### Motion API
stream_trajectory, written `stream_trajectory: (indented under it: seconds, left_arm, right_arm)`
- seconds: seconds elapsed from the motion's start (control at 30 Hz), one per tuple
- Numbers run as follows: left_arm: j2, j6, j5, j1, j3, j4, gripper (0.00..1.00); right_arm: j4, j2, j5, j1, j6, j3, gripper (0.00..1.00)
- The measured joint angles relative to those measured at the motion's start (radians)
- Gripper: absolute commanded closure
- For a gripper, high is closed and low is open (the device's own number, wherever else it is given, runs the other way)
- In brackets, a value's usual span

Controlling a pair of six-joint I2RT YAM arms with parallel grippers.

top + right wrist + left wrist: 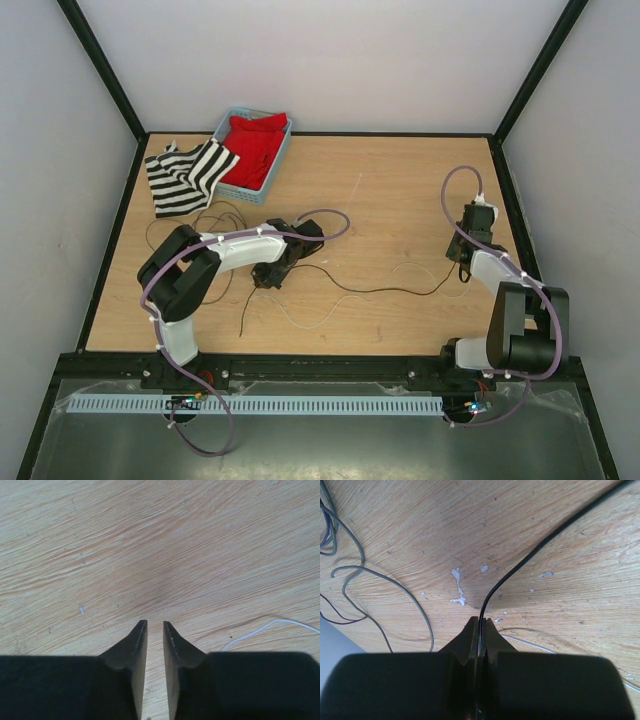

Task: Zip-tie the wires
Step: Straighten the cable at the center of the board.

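Wires (540, 547) lie loose across table (400, 180). Left gripper (480, 624) clenched on one black strand; right gripper (155, 626) slightly parted, empty. Best: hold pinch firm, gather strands into bundle first.

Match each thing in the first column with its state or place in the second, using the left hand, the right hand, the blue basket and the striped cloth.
Column one:
1. left hand
2. right hand
3. blue basket
4. striped cloth

Column two:
A. holds a red cloth
B. shut on a black wire
C. lies on the table, left of the basket
D. slightly open and empty

Pairs: 1-B; 2-D; 3-A; 4-C
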State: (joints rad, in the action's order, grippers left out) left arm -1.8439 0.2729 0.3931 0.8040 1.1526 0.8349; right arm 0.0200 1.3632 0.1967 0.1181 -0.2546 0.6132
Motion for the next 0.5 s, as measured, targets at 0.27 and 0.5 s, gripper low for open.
stream_trajectory:
  seconds: [0.27,0.5]
  left_arm:
    - [-0.005,-0.001,0.0,0.0,0.0,0.0,1.0]
    - [-0.005,-0.008,0.0,0.0,0.0,0.0,0.91]
  right_arm:
    - [0.003,-0.034,-0.015,0.0,0.001,0.001,0.4]
    - [0.024,-0.063,-0.037,0.0,0.006,0.02,0.22]
